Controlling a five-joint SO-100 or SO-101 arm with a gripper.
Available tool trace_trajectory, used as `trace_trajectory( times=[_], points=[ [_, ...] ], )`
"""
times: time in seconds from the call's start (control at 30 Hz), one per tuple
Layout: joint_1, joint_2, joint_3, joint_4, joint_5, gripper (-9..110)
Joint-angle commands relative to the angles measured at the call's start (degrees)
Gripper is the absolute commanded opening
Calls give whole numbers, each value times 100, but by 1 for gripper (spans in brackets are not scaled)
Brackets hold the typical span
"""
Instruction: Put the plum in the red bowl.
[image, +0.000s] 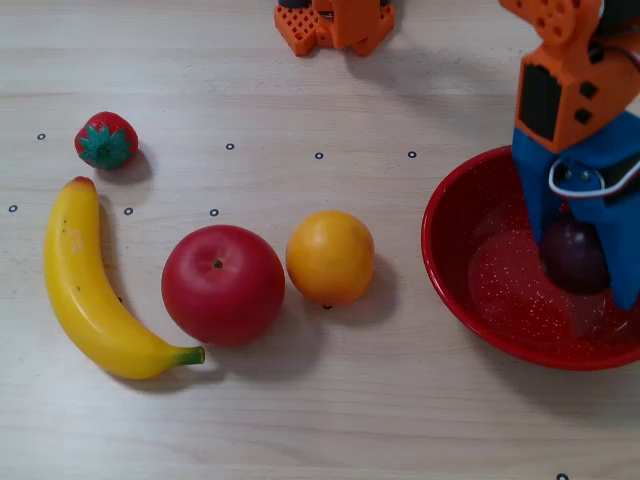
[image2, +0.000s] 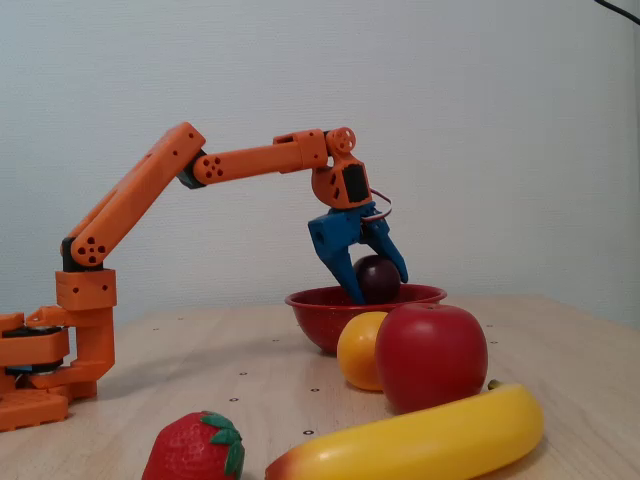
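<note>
Wood-grain table (image: 330, 390) under fruit, pale wall (image2: 480, 120) behind.

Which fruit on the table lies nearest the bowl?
The orange. In the top-down fixed view it sits just left of the red bowl; the apple, banana and strawberry lie farther left.

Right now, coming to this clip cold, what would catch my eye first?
The orange arm's blue hand holds a small glossy dark purple plum just over the large speckled red bowl at the right of the top-down fixed view. Left of the bowl there lie a round orange fruit, a big red apple, a curved yellow banana and a small red strawberry.
</note>
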Motion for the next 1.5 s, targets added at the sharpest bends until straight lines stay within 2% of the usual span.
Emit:
trace_trajectory(
  times=[0.0,0.13,0.4,0.7,0.87,1.0,1.23,1.4,1.47],
  points=[
    [-176,272,-545,-79,176,27],
    [-246,229,-545,-44,193,36],
    [-325,378,-563,-62,202,38],
    [-448,747,-237,-149,88,48],
    [-659,1617,35,-167,0,47],
    [-976,2848,703,-79,-229,33],
    [-1652,4825,2153,589,-352,20],
    [-2030,6021,3111,1169,-176,0],
    [-2188,6530,3639,1257,-158,0]
  ],
)
